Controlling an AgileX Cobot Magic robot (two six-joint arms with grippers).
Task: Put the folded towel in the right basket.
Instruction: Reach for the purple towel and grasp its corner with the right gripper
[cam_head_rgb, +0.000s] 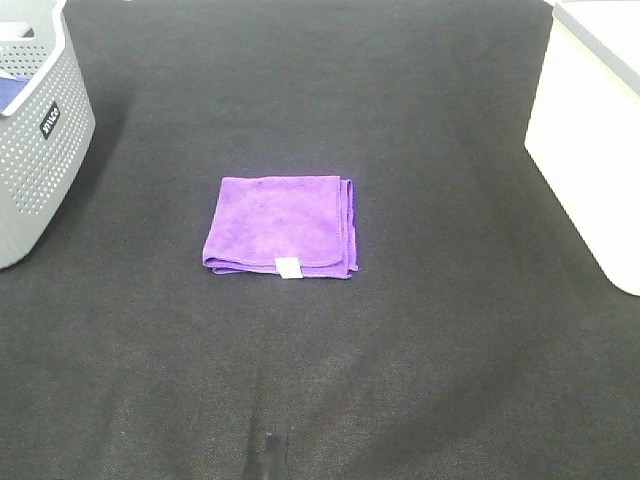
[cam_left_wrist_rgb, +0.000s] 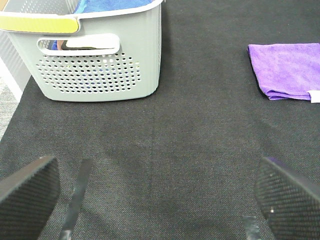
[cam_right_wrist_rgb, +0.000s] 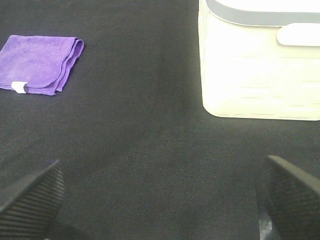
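A folded purple towel (cam_head_rgb: 281, 224) with a small white tag lies flat in the middle of the black table. It also shows in the left wrist view (cam_left_wrist_rgb: 288, 71) and in the right wrist view (cam_right_wrist_rgb: 40, 64). The white right basket (cam_head_rgb: 592, 130) stands at the right edge, also seen in the right wrist view (cam_right_wrist_rgb: 260, 60). My left gripper (cam_left_wrist_rgb: 157, 197) is open and empty, hovering over bare table near the grey basket. My right gripper (cam_right_wrist_rgb: 160, 197) is open and empty, over bare table near the white basket. Neither gripper shows in the exterior view.
A grey perforated basket (cam_head_rgb: 38, 130) stands at the left edge; in the left wrist view (cam_left_wrist_rgb: 95, 55) it holds blue cloth. The black tabletop (cam_head_rgb: 330, 380) stretches between the baskets.
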